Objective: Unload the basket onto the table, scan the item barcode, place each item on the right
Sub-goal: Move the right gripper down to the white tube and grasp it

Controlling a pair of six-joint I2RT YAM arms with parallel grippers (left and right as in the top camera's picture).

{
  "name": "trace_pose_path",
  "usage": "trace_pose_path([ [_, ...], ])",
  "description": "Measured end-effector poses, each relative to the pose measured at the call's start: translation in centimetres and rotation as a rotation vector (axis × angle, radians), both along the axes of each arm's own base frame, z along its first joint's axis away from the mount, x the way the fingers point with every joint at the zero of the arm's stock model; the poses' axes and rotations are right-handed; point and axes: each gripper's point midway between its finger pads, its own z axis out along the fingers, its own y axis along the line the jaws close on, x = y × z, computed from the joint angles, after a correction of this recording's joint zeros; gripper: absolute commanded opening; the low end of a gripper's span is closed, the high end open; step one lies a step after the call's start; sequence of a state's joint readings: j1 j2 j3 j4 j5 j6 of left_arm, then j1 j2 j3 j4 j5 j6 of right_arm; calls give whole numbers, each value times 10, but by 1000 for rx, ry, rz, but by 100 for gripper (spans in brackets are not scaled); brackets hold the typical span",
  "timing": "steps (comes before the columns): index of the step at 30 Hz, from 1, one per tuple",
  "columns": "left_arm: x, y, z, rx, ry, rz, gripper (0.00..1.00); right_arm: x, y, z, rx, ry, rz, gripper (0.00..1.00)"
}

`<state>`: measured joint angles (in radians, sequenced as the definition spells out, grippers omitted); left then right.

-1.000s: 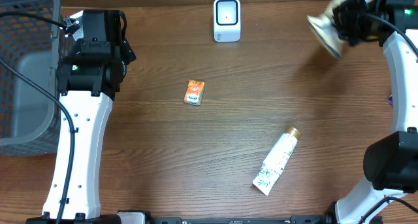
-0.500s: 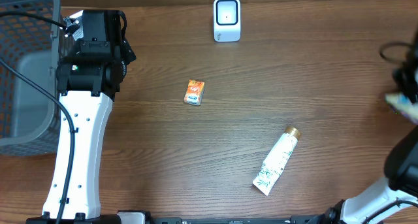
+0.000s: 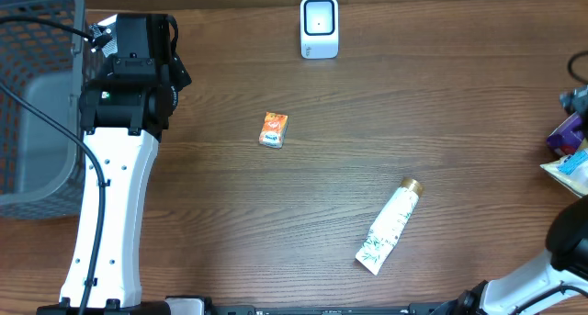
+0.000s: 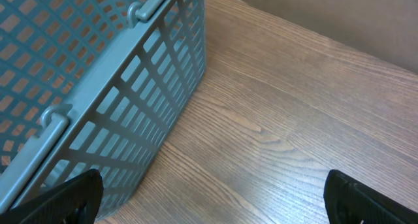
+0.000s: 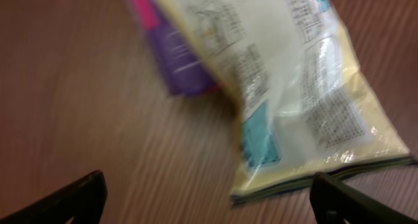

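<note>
Dark wood-grain tabletop (image 3: 459, 104) under everything. At the top centre of the overhead view, a white box-shaped barcode scanner (image 3: 319, 27), upright and alone. Well apart from it, at the far right edge of that view, the pale yellow printed pouch (image 3: 573, 166), partly cut off by the frame, touching a purple packet (image 3: 562, 131) just above it. In the right wrist view, the same pouch (image 5: 294, 87) flat on the wood, filling the upper right of the frame and overlapping the purple packet (image 5: 183, 61) at upper centre; white panel of small text and a turquoise patch facing up, print too blurred to pick out a barcode. Right hand (image 5: 209, 208) released: dark fingertips (image 5: 72, 201) far out at the two lower corners, nothing gripped between them, pouch clear of both. Near the middle of the overhead view, a small orange carton (image 3: 274, 129); lower right of centre, a white tube with a gold cap (image 3: 389, 226), lying at a slant, cap toward the upper right. At the left edge, a grey plastic mesh basket (image 3: 37, 95), with the white-and-black left arm (image 3: 115, 168) just beside it. Left hand (image 4: 212, 204) likewise released, fingertips wide at the lower corners of the left wrist view, empty, over bare wood next to the basket wall (image 4: 117, 113).
</note>
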<state>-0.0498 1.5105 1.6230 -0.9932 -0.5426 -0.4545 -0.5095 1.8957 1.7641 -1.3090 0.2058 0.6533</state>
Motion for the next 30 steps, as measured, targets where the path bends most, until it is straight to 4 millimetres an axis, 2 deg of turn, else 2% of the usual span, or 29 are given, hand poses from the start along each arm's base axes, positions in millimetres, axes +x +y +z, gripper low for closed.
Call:
trace_pose_path([
  [3, 0, 0, 0, 0, 2, 0, 100, 16, 37, 41, 57, -73, 90, 100],
  [5, 0, 0, 0, 0, 2, 0, 100, 30, 83, 66, 140, -146, 223, 100],
  [8, 0, 0, 0, 0, 1, 0, 100, 33, 145, 81, 286, -183, 452, 100],
  [10, 0, 0, 0, 0, 2, 0, 100, 20, 181, 80, 380, -132, 551, 100],
  [12, 0, 0, 0, 0, 1, 0, 100, 3, 212, 71, 470, -55, 588, 100],
  [16, 0, 0, 0, 0, 2, 0, 100, -15, 253, 45, 525, 75, 594, 100],
  [20, 0, 0, 0, 0, 1, 0, 100, -48, 296, 11, 517, 259, 573, 100],
  [22, 0, 0, 0, 0, 1, 0, 100, -61, 310, -6, 484, 324, 563, 100],
  [25, 0, 0, 0, 0, 1, 0, 100, -75, 319, -28, 443, 380, 532, 100],
  [30, 0, 0, 0, 0, 2, 0, 100, -87, 317, -74, 396, 402, 464, 98],
])
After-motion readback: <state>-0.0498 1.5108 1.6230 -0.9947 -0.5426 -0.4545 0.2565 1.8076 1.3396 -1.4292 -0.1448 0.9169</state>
